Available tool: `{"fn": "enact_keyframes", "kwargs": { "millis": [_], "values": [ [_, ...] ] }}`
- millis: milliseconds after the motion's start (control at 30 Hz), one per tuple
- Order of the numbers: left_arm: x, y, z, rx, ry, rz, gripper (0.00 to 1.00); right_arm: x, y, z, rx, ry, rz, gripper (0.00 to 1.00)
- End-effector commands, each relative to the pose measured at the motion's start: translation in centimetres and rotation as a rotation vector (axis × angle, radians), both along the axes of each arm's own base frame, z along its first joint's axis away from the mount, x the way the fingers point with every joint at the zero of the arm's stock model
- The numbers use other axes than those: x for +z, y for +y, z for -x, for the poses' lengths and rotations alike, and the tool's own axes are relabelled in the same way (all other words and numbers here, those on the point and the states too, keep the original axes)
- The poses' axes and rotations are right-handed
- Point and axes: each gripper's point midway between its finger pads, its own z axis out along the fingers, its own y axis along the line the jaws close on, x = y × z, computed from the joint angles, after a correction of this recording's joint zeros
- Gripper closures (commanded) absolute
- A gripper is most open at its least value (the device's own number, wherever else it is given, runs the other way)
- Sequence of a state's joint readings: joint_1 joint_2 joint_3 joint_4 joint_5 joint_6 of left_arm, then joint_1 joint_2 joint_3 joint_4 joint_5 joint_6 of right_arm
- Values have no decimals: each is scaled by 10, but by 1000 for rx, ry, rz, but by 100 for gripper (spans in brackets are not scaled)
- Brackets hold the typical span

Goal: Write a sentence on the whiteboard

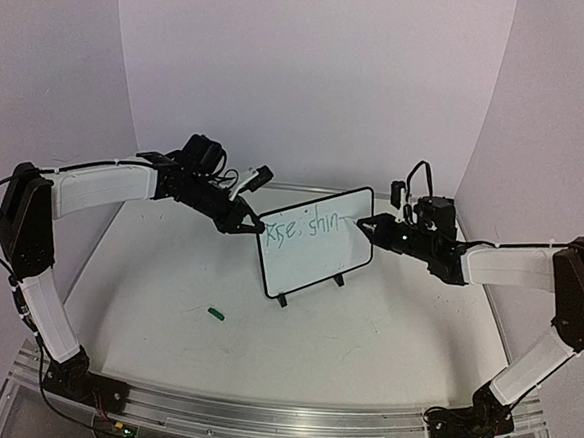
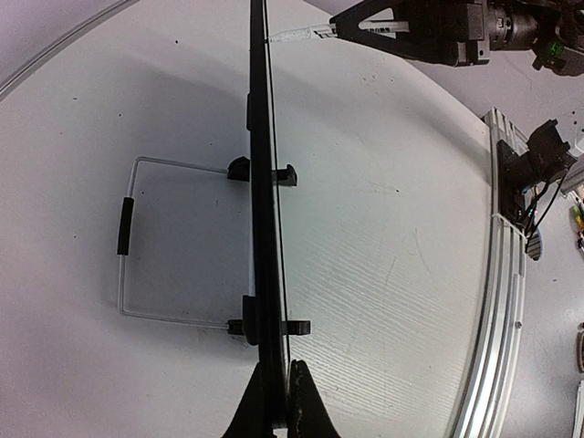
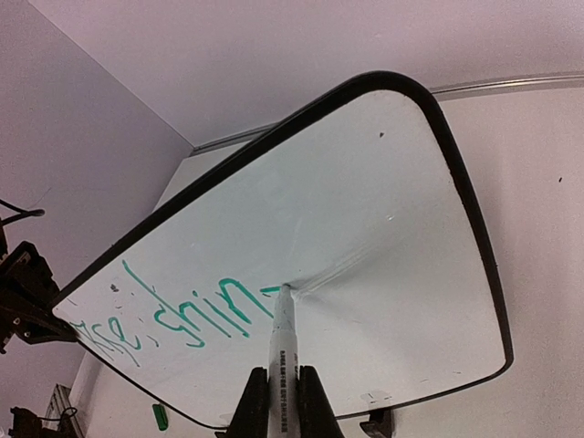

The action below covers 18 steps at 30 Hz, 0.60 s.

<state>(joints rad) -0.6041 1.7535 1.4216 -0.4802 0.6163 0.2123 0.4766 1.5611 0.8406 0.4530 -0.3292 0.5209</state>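
Note:
The whiteboard [image 1: 319,266] stands tilted on its two black feet at mid-table. My left gripper [image 1: 254,226] is shut on its upper left edge. Seen edge-on in the left wrist view, the whiteboard [image 2: 260,182] runs up from the left gripper [image 2: 276,406], whose jaws pinch the frame. The sentence [image 1: 307,225] is green handwriting reading about "Rise, shin". My right gripper [image 1: 367,224] is shut on a white marker [image 3: 281,351], and its tip touches the whiteboard [image 3: 392,228] just right of the sentence [image 3: 196,315]. The right gripper [image 3: 278,406] clamps the marker's barrel.
A green marker cap [image 1: 215,315] lies on the table in front of the board; the cap [image 3: 161,416] also shows below the board's edge. A wire stand [image 2: 125,228] props the board from behind. An aluminium rail [image 1: 258,412] runs along the near table edge.

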Motion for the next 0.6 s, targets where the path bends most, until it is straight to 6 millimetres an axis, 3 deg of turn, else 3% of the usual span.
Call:
{"fn": "enact_keyframes", "kwargs": {
  "millis": [0, 333, 567],
  "values": [
    [-33, 7, 12, -17, 41, -121, 100, 42, -5, -9, -38, -97, -35, 100],
    [-33, 7, 12, -18, 41, -121, 100, 48, 1, -8, -5, -110, -43, 100],
    [-33, 7, 12, -18, 42, -121, 100, 36, 11, -8, 52, -76, -45, 100]
  ]
}}
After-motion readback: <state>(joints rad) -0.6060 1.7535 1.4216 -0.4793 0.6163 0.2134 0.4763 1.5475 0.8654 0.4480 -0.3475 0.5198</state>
